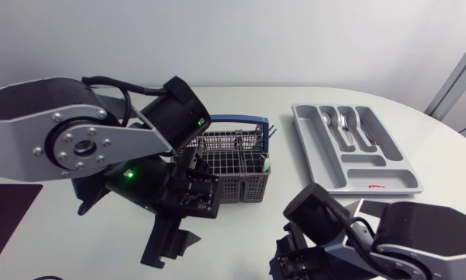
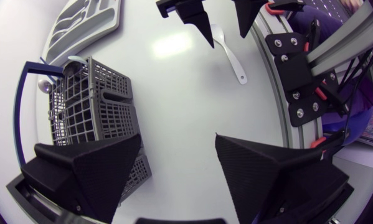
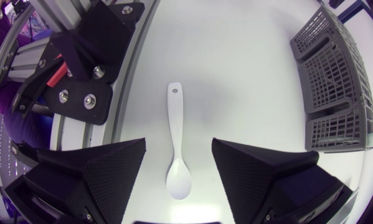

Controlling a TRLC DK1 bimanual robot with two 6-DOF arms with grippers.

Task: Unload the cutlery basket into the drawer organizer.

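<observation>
The grey cutlery basket (image 1: 233, 165) with a blue handle stands mid-table; a few pieces stick out at its right end. The grey drawer organizer (image 1: 392, 167) lies to its right with metal cutlery (image 1: 345, 128) in its far slots. A white plastic spoon (image 3: 176, 146) lies flat near the table's front edge. My right gripper (image 3: 178, 144) hangs open over it, one finger on each side, not touching. My left gripper (image 2: 177, 140) stands open and empty in front of the basket (image 2: 93, 106), facing the spoon (image 2: 231, 59) and my right gripper (image 2: 226, 41).
A metal frame with black brackets (image 3: 89, 68) runs along the table edge close beside the spoon. A dark mat (image 1: 3, 214) lies at the front left. My two arms are near each other at the table's front.
</observation>
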